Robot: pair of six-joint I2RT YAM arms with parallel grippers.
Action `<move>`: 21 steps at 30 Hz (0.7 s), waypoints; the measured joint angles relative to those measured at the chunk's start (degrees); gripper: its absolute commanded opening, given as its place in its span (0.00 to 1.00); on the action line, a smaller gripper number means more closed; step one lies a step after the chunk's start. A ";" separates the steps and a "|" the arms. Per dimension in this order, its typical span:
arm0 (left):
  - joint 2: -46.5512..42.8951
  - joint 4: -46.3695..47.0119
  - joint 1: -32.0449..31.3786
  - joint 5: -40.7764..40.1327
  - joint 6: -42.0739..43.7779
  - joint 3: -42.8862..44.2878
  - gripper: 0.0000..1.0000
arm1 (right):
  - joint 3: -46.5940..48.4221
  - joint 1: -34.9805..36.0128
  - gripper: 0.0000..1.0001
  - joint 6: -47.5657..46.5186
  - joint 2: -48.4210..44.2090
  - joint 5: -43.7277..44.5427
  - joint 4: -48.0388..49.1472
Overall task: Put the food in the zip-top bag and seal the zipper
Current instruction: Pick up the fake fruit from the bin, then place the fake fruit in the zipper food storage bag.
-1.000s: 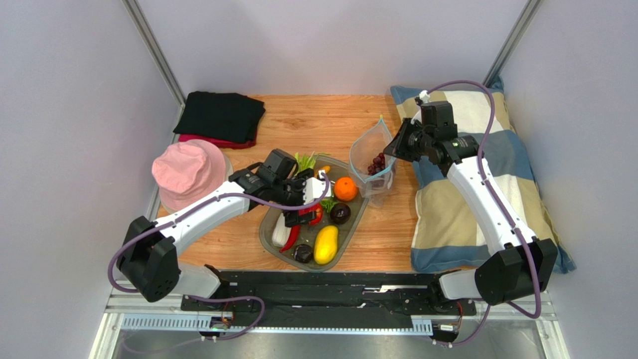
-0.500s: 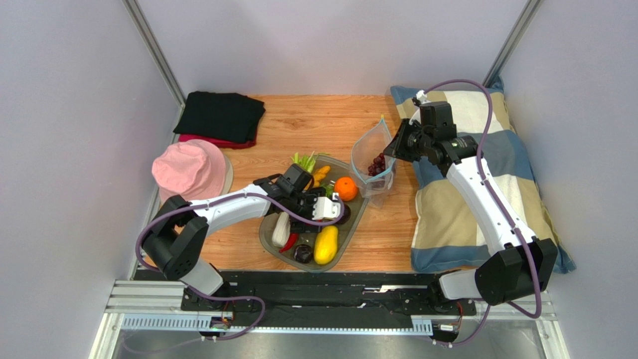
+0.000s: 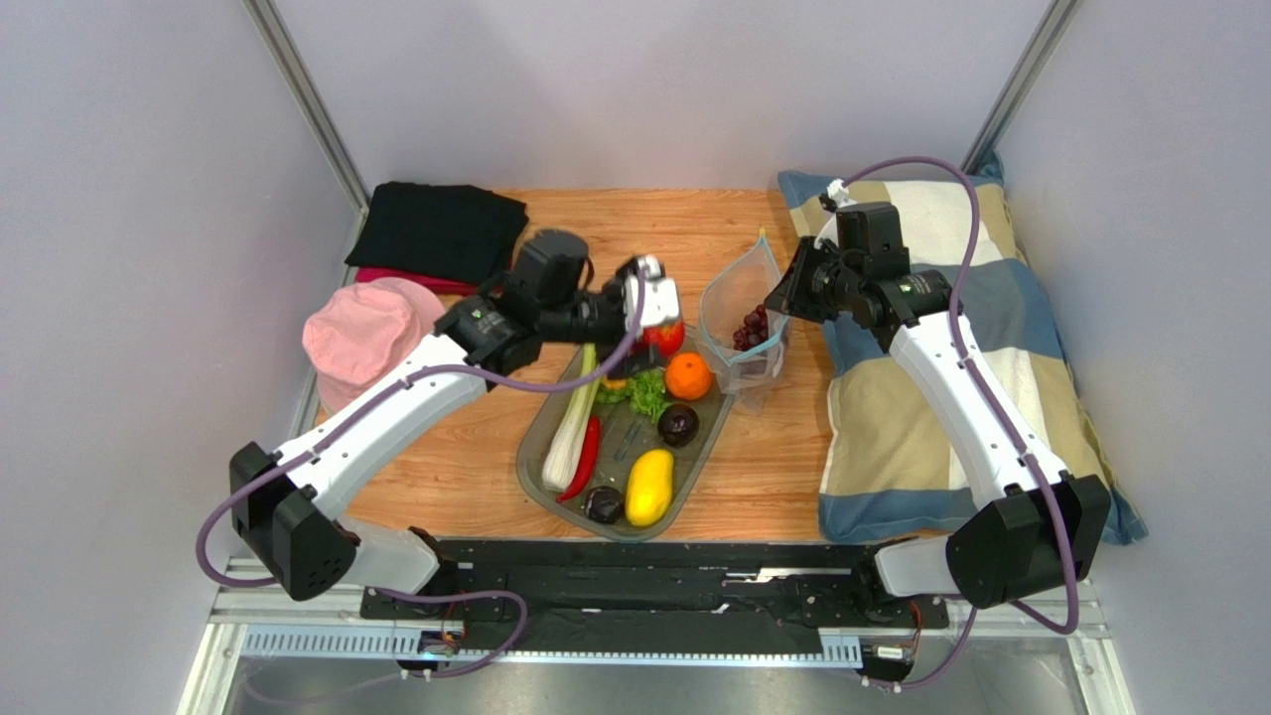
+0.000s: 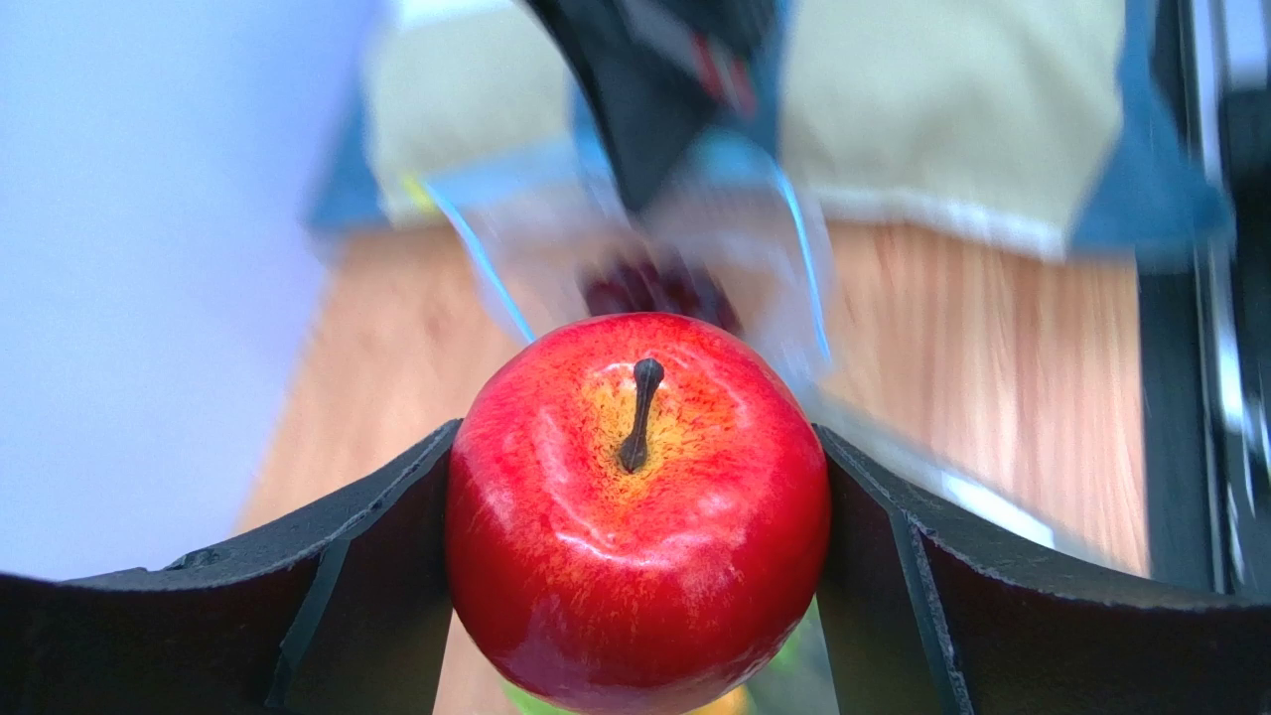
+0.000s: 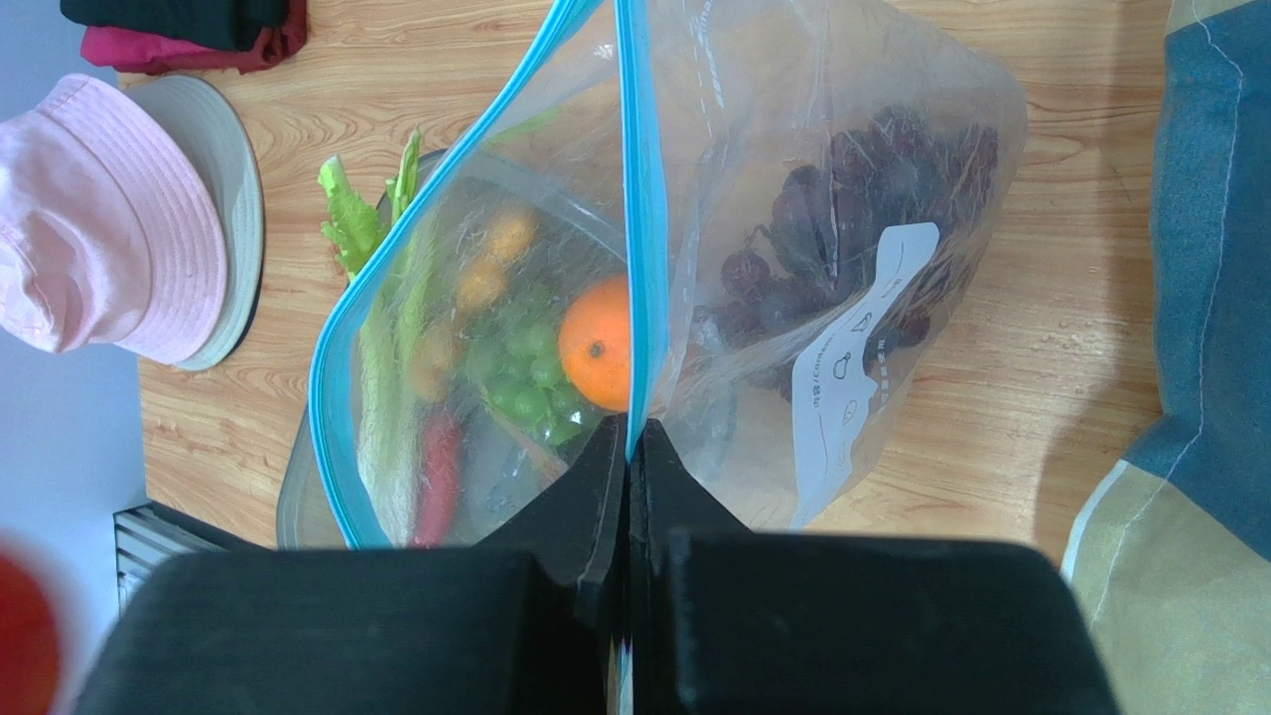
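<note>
My left gripper (image 3: pixel 657 316) is shut on a red apple (image 4: pixel 639 507), held in the air just left of the zip-top bag (image 3: pixel 746 321); the apple also shows in the top view (image 3: pixel 663 331). My right gripper (image 5: pixel 628 447) is shut on the bag's blue zipper (image 5: pixel 639 224) and holds the mouth open. Purple grapes (image 5: pixel 851 239) lie inside the bag. The orange (image 3: pixel 688 376), greens (image 3: pixel 645 393), leek (image 3: pixel 572 432), red chili (image 3: pixel 590 456), dark plums (image 3: pixel 679 425) and mango (image 3: pixel 651 487) lie in the grey oval tray (image 3: pixel 533 480).
A pink hat (image 3: pixel 369 340) lies at the left and dark folded cloths (image 3: pixel 439 231) at the back left. A striped pillow (image 3: pixel 955 373) lies along the right under my right arm. A black rail (image 3: pixel 657 574) runs along the near edge.
My left gripper has lifted the red apple out of the tray and carried it up and back toward the bag's mouth. The right gripper and bag have not moved.
</note>
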 measured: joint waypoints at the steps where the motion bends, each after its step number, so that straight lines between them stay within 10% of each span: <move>1: 0.94 2.08 0.00 0.52 -2.23 3.13 0.54 | 0.00 0.00 0.00 -0.02 0.00 0.00 0.00; 7: 11.56 9.70 -0.94 0.85 -11.85 13.00 0.56 | 0.00 0.00 0.00 -0.37 0.04 0.02 0.00; 15: 24.44 8.04 -3.76 -2.60 -14.64 15.87 0.99 | 0.00 0.11 0.00 -0.37 0.07 0.04 0.00; 21: 24.09 4.55 -3.69 -4.52 -15.15 18.71 0.99 | 0.00 0.22 0.00 -0.79 0.07 0.35 0.00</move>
